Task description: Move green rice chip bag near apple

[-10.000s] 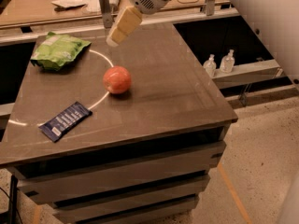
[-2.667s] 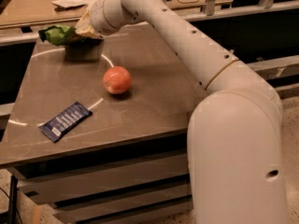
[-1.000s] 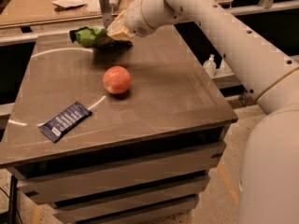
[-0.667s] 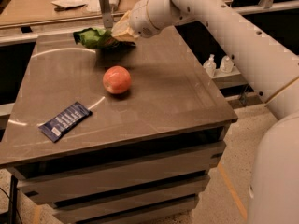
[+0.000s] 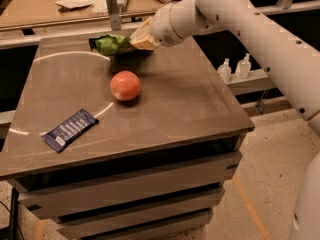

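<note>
Bag (image 5: 111,44) sits farthest back. Front-left corner: dark-blue wrapper (image 5: 70,129) flat on worktop (image 5: 185,104). Centre: apple (image 5: 125,85), well apart from wrapper. Near rear edge, just behind apple: bag held slightly off worktop, shadow beneath, not touching apple. Tool (image 5: 136,41) clamped on bag's end nearer right edge; arm (image 5: 240,14) reaches in over that edge.

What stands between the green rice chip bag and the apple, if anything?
Nothing visible does. The hand holds the green rice chip bag above the far part of the table; only bare tabletop lies between it and the apple. The blue wrapper lies aside, at the front left.
</note>
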`<action>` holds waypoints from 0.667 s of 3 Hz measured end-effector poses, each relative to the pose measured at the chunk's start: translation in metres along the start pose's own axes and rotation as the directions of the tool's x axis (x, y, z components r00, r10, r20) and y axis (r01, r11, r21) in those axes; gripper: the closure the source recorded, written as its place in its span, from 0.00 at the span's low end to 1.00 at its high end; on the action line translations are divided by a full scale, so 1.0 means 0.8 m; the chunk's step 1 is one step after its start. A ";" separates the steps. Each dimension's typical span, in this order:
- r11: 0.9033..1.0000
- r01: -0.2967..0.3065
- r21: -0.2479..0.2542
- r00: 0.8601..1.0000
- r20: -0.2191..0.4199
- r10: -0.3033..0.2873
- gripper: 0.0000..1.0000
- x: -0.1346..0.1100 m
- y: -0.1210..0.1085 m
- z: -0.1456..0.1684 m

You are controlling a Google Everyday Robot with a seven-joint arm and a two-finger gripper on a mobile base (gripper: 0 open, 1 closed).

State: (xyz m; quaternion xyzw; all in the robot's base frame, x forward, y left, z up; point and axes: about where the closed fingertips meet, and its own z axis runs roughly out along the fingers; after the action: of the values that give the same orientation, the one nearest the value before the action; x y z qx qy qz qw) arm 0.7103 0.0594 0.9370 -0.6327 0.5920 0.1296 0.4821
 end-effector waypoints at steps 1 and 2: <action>1.000 -0.028 0.008 1.000 -0.011 0.028 1.00 0.014 0.002 -0.006; 0.998 -0.053 0.022 0.998 -0.032 0.053 1.00 0.030 0.002 -0.013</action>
State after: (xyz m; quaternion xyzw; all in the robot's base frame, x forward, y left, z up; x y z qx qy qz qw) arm 0.7112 0.0368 0.9237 -0.6136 0.6176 0.1258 0.4756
